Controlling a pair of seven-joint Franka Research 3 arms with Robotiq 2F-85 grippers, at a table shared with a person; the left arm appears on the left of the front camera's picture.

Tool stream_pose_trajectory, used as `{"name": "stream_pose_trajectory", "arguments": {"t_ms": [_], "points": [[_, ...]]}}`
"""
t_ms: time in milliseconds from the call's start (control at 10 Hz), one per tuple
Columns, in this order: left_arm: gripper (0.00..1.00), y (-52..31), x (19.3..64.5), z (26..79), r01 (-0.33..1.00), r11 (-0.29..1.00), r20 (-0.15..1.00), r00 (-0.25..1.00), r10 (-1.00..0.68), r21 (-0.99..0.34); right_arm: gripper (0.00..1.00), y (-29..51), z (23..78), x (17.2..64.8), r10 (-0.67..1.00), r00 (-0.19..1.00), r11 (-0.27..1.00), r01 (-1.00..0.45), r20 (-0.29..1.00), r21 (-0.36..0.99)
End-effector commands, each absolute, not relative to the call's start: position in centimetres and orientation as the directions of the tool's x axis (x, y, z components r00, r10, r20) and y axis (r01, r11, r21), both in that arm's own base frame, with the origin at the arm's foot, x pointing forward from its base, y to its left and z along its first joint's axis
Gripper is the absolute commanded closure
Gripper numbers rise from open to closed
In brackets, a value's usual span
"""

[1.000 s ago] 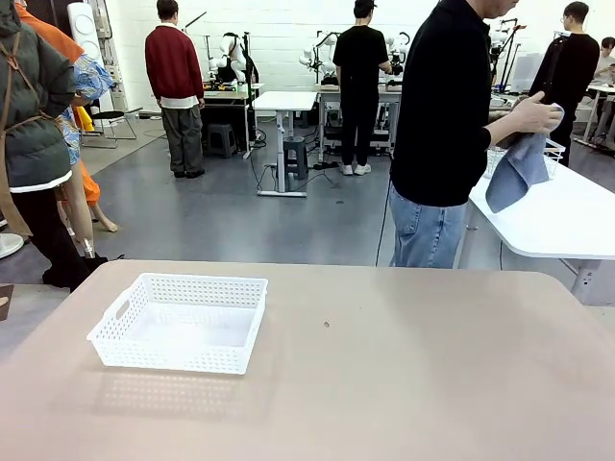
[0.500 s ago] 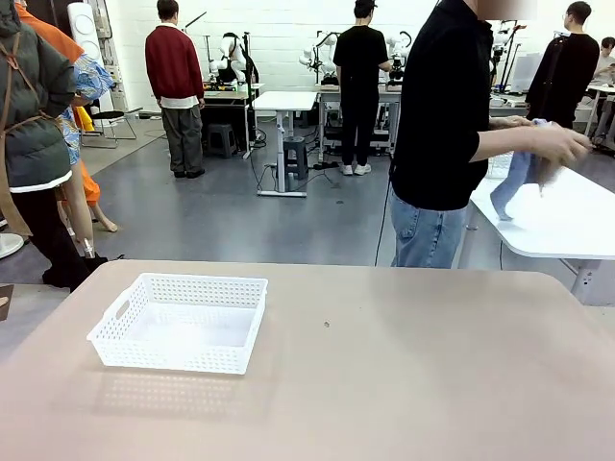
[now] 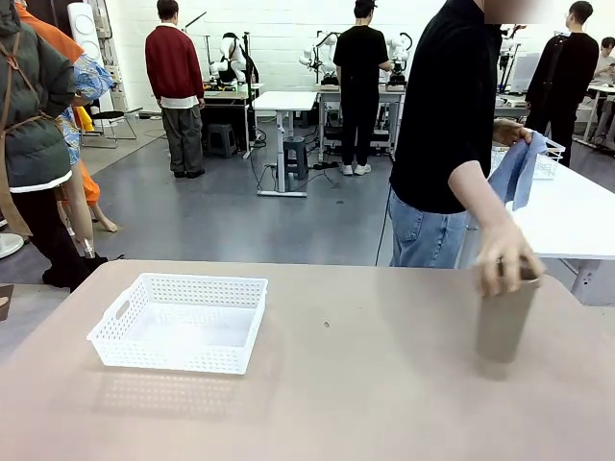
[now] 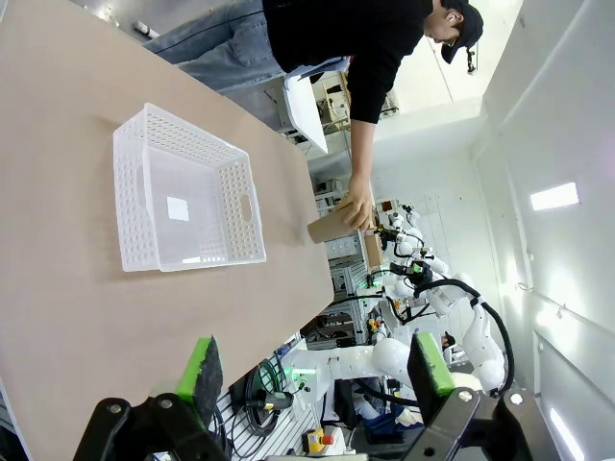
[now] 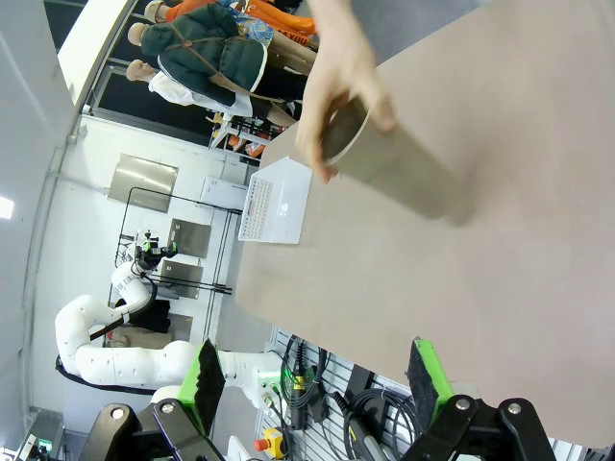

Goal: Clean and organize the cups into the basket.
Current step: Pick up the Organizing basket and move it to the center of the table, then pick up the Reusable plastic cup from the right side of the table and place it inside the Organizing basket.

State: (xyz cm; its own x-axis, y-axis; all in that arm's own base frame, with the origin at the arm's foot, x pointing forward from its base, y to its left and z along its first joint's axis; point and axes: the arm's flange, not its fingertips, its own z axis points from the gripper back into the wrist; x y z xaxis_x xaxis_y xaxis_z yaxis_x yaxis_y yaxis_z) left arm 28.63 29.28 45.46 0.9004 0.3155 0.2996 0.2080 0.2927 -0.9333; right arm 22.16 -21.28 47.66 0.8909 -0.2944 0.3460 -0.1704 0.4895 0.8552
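Observation:
A person's hand (image 3: 506, 257) grips the rim of a tan-brown cup (image 3: 504, 320) standing upright on the right part of the table. The same cup (image 5: 394, 173) fills the upper middle of the right wrist view, and the cup (image 4: 331, 226) is small and far off in the left wrist view. The white lattice basket (image 3: 182, 323) sits on the left part of the table with nothing in it; the basket (image 4: 183, 203) lies ahead of my left gripper (image 4: 315, 367), which is open above the table. My right gripper (image 5: 317, 375) is open too, well short of the cup.
The person holds a blue cloth (image 3: 517, 170) in the other hand, over a white table (image 3: 572, 217) behind. A wire basket (image 3: 546, 158) stands on that white table. The tan table (image 3: 327, 384) is bare between basket and cup.
The person has turned from the white table and brought a tan-brown cup down onto the right part of my table. The cloth is now in one hand only.

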Motion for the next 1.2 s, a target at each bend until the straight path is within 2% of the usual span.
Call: {"name": "stream_pose_trajectory", "arguments": {"t_ms": [0,1100], "points": [[0.0,29.42,28.48,45.49,0.208,0.292,0.3,0.9,0.317,-0.933,0.0,-21.18,47.7,22.29,-0.295,0.892,0.475,-0.175,0.344,0.862],[0.0,29.42,28.48,45.49,0.208,0.292,0.3,0.9,0.317,-0.933,0.0,-21.18,47.7,22.29,-0.295,0.892,0.475,-0.175,0.344,0.862]]}}
